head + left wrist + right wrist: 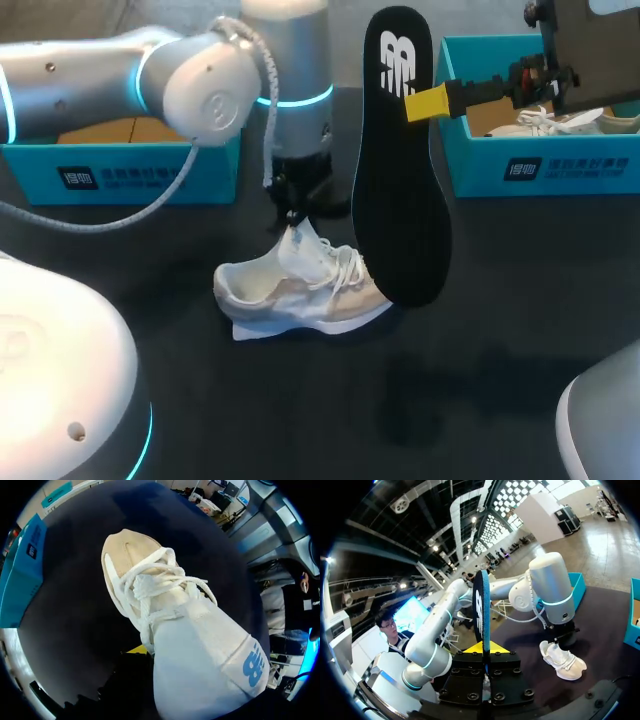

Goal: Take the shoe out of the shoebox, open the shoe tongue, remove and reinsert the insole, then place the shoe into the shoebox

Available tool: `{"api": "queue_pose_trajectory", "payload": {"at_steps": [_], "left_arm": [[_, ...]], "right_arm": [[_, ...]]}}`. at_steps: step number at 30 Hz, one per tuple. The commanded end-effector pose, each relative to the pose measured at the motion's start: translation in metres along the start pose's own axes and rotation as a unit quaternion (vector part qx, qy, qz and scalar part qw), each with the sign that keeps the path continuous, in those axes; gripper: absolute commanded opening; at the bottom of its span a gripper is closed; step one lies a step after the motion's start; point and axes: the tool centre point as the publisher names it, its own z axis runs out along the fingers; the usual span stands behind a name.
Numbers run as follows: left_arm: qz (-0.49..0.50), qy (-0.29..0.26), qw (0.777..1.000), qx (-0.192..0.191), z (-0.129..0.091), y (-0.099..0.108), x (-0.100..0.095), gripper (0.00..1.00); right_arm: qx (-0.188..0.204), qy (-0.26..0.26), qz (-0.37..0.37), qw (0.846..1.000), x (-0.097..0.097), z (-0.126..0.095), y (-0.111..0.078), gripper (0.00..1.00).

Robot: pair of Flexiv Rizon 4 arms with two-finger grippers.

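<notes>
A white and beige shoe [300, 295] stands on the dark table, toe to the right. My left gripper [293, 215] hangs straight over it, shut on the shoe tongue [297, 243], which is pulled upward. In the left wrist view the tongue [200, 650] fills the space at the fingers, one yellow fingertip [137, 650] shows beside it, and the laces and toe [135, 565] lie beyond. My right gripper [432, 102] is shut on a black insole [400, 190], which hangs upright above the table right of the shoe. The right wrist view shows that insole [481, 605] edge-on between the yellow tips [484, 649].
A teal shoebox [130, 170] stands at the back left behind my left arm. Another teal shoebox [540, 160] at the back right holds a second white shoe [560, 122]. White arm bases [50, 370] [600, 420] fill the front corners.
</notes>
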Motion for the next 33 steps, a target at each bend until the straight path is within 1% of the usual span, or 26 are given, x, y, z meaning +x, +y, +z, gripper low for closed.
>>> {"api": "queue_pose_trajectory", "payload": {"at_steps": [1, 4, 6, 9, 14, 15, 16, 19, 20, 21, 24, 25, 33], "left_arm": [[0.003, 0.015, 1.0, -0.014, -0.007, -0.005, -0.003, 0.0], [-0.003, 0.017, 1.0, -0.006, -0.001, -0.005, -0.002, 0.0], [-0.01, 0.023, 1.0, 0.003, 0.007, -0.004, -0.003, 0.0], [-0.019, 0.03, 0.999, 0.005, 0.017, -0.003, -0.004, 0.0], [-0.032, 0.028, 0.999, 0.007, 0.024, -0.004, -0.004, 0.0], [-0.035, 0.027, 0.999, 0.009, 0.024, -0.003, -0.003, 0.15], [-0.036, 0.026, 0.999, 0.008, 0.025, -0.003, -0.003, 0.34], [-0.044, 0.022, 0.999, 0.012, 0.025, -0.001, -0.001, 0.49], [-0.045, 0.021, 0.999, 0.011, 0.025, -0.001, -0.001, 0.59], [-0.047, 0.019, 0.999, 0.011, 0.025, -0.001, -0.001, 0.65], [-0.051, 0.013, 0.999, 0.008, 0.024, 0.0, 0.002, 0.95], [-0.053, 0.012, 0.998, 0.008, 0.024, 0.0, 0.002, 1.0], [-0.066, -0.002, 0.998, 0.01, 0.021, 0.005, 0.009, 1.0]], "right_arm": [[0.002, 0.0, 0.001, 1.0, -0.001, 0.003, 0.003, 0.0], [0.002, 0.0, 0.001, 1.0, -0.001, 0.003, 0.003, 0.0], [0.002, 0.0, 0.001, 1.0, -0.001, 0.003, 0.003, 0.0], [0.002, 0.0, 0.001, 1.0, -0.001, 0.003, 0.003, 0.0], [0.002, 0.0, 0.001, 1.0, -0.001, 0.003, 0.003, 0.0], [0.002, 0.0, 0.001, 1.0, -0.001, 0.003, 0.003, 0.0], [0.002, 0.0, 0.001, 1.0, -0.001, 0.003, 0.003, 0.0], [0.002, 0.0, 0.001, 1.0, -0.001, 0.003, 0.003, 0.0], [0.002, 0.0, 0.001, 1.0, -0.001, 0.003, 0.003, 0.0], [0.002, 0.0, 0.001, 1.0, -0.001, 0.003, 0.003, 0.0], [0.002, 0.0, 0.001, 1.0, -0.001, 0.003, 0.003, 0.0], [0.002, 0.0, 0.001, 1.0, -0.001, 0.003, 0.003, 0.0], [0.002, 0.0, 0.001, 1.0, -0.001, 0.003, 0.003, 0.0]]}}
